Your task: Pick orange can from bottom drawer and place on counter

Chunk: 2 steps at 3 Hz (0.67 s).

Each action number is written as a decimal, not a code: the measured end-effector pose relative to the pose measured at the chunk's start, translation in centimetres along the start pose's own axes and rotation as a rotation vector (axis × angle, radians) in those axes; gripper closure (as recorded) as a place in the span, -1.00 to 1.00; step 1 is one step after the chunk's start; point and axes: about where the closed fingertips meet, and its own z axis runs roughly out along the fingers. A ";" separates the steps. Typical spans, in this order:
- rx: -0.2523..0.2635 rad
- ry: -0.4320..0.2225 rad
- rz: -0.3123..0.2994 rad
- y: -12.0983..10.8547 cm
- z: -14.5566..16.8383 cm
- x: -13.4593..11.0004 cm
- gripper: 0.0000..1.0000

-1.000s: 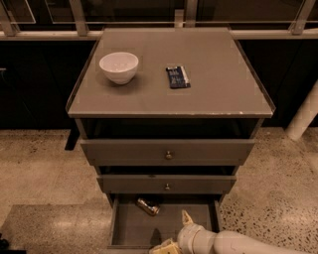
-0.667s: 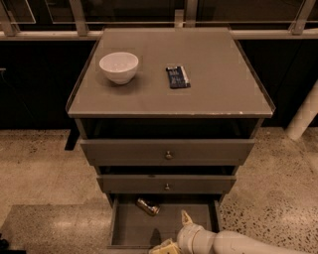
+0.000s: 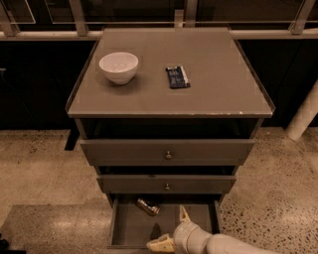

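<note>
Only tool moves since before. Orange can (image 3: 148, 207) lies at back of bottom drawer (image 3: 130, 230). Tool (image 3: 172, 229) hangs over drawer front, jaws wide apart, holds nothing. Grab, lift, put on counter (image 3: 218, 74) all left.

arm (image 3: 226, 244) enters low from the right, jaws spread apart.

Probably a lab or office test corner, not a home. Polished speckled floor (image 3: 39, 163), dark glass wall (image 3: 134, 10) with pale rails (image 3: 49, 34) behind, white post (image 3: 303, 119) at right. Lone grey-brown cabinet (image 3: 149, 151), bowl (image 3: 119, 67) and packet (image 3: 177, 77) on the counter (image 3: 218, 74). Gripper (image 3: 172, 229) low over the open bottom drawer (image 3: 129, 228), fingers spread.
</note>
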 end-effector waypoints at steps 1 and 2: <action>0.074 -0.047 -0.007 -2.1 2.3 0.6 -1.00; 0.072 -0.048 -0.001 -2.0 2.7 0.9 -1.00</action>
